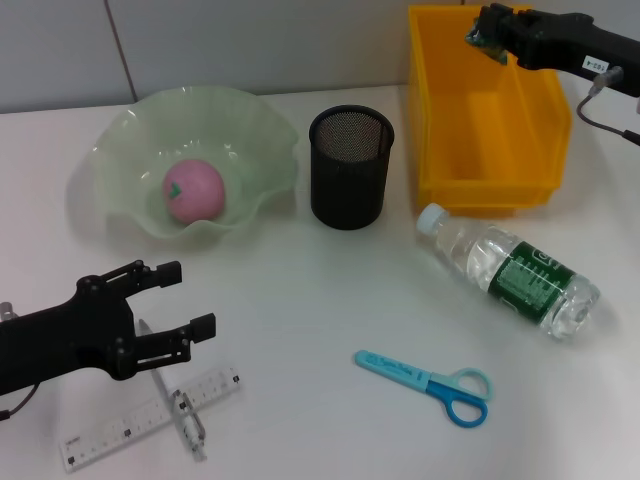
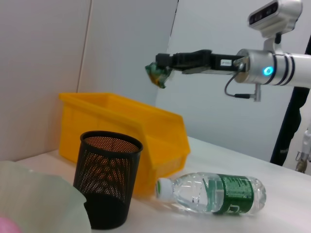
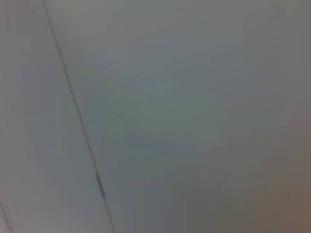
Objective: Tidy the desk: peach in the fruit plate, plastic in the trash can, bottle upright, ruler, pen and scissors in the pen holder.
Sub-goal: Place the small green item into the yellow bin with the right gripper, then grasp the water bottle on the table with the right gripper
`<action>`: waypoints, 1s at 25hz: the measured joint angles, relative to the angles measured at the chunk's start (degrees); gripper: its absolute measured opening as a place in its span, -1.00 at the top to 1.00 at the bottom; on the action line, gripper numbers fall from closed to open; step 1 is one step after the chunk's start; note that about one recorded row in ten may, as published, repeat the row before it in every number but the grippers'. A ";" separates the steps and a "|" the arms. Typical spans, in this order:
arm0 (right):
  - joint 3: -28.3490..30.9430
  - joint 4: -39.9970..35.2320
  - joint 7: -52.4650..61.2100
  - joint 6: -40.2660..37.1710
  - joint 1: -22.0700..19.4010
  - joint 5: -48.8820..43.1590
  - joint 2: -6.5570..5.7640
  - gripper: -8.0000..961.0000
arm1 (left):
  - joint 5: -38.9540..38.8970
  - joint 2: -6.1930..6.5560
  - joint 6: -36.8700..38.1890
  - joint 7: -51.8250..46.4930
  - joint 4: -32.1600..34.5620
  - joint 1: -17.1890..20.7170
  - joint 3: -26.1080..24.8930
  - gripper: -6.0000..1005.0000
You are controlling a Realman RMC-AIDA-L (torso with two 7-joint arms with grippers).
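Head view: the right gripper [image 1: 488, 38] hangs over the far rim of the yellow bin [image 1: 455, 120], its fingers pinched on a crumpled scrap of green plastic wrapper [image 1: 478, 37]. A white tag on that arm carries print too small to read. Below and nearer than this gripper, a water bottle [image 1: 510, 270] lies on its side on the white table [image 1: 320, 300], its white cap pointing toward the bin; its green label bears white writing that cannot be made out.

The left gripper [image 1: 178, 300] sits low over the near left part of the table, fingers spread wide and holding nothing. Directly under it lie a clear ruler [image 1: 150, 420] with fine printed markings and a silver pen [image 1: 178, 408] crossed over it. Beyond it, the pink peach [image 1: 194, 190] rests in the pale green wavy fruit plate [image 1: 120, 140]. To its right, beside the plate, the black mesh pen holder [image 1: 350, 168] stands upright. Blue scissors [image 1: 430, 385], with faint illegible lettering on the blade cover, lie on the table well to the right of the left gripper.

The right wrist view shows only a grey wall with a thin seam.
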 joint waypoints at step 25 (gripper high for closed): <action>-1.23 6.65 -7.95 9.71 2.38 0.41 0.30 -0.28 | -0.40 -0.20 3.65 -0.41 -0.11 0.39 -0.47 -0.63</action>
